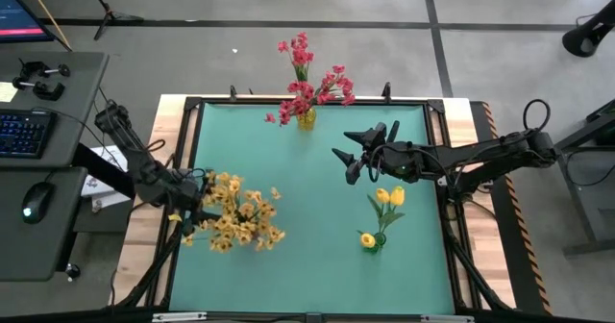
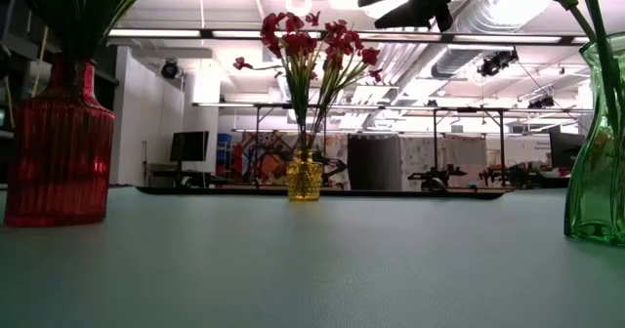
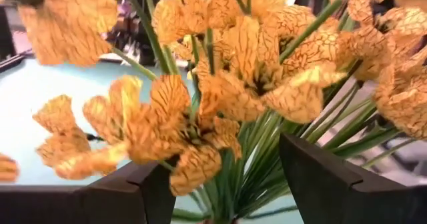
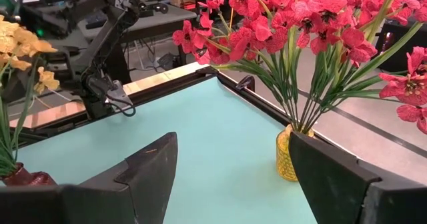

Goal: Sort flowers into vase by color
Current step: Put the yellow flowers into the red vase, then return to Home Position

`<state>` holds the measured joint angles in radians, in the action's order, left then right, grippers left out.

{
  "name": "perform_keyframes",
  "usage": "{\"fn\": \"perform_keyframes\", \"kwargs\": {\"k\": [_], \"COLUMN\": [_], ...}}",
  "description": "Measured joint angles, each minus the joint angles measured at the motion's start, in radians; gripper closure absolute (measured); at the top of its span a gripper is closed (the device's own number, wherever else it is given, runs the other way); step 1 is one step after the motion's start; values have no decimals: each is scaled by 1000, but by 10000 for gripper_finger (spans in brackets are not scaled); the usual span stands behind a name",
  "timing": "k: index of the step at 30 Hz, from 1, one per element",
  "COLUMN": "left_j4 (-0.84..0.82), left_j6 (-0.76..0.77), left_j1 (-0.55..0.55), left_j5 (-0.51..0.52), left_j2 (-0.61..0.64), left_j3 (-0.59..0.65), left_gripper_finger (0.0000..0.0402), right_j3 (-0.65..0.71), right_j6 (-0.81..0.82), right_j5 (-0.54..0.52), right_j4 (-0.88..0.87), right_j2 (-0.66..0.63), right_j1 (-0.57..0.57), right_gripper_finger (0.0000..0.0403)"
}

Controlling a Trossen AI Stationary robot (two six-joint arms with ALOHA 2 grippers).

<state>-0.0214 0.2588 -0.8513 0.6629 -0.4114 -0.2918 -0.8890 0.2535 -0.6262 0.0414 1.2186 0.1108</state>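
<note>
Orange-yellow flowers (image 1: 238,217) stand with their green stems in a red vase (image 2: 59,143) at the table's left. My left gripper (image 1: 197,196) is open right beside them. In its wrist view the blossoms (image 3: 253,71) fill the picture, and the stems (image 3: 247,177) rise past the gap between the fingers of my left gripper (image 3: 223,154). Red-pink flowers (image 1: 309,83) stand in a yellow vase (image 1: 306,119) at the far edge. Yellow tulip-like buds (image 1: 389,198) stand in a green vase (image 2: 598,152) at the right. My right gripper (image 1: 354,150) hangs open above mid-table, facing the red-pink flowers (image 4: 293,24).
The teal table top (image 1: 307,256) has a dark frame around it, with wooden strips (image 1: 178,121) outside the frame. A desk with a keyboard (image 1: 21,133) and a mouse (image 1: 36,200) stands beyond the table's left edge. Free surface lies between the three vases.
</note>
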Motion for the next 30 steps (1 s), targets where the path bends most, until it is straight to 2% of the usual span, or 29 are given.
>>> {"fn": "perform_keyframes", "kwargs": {"k": [12,19,22,30], "left_j4": [-485,-559,-557,-551], "left_j6": [126,55,-26,-252], "left_j1": [0,0,-1,0], "left_j5": [43,114,200,536], "left_j2": [0,0,0,13], "left_j3": [-275,-374,-410,-451], "left_gripper_finger": [169,169,169,169], "right_j3": [0,0,0,0], "right_j6": [0,-19,-21,-67], "right_j5": [0,0,0,-2], "right_j4": [0,0,0,0], "right_j2": [0,0,0,0], "right_j1": [0,0,0,0], "right_gripper_finger": [128,128,128,128]}}
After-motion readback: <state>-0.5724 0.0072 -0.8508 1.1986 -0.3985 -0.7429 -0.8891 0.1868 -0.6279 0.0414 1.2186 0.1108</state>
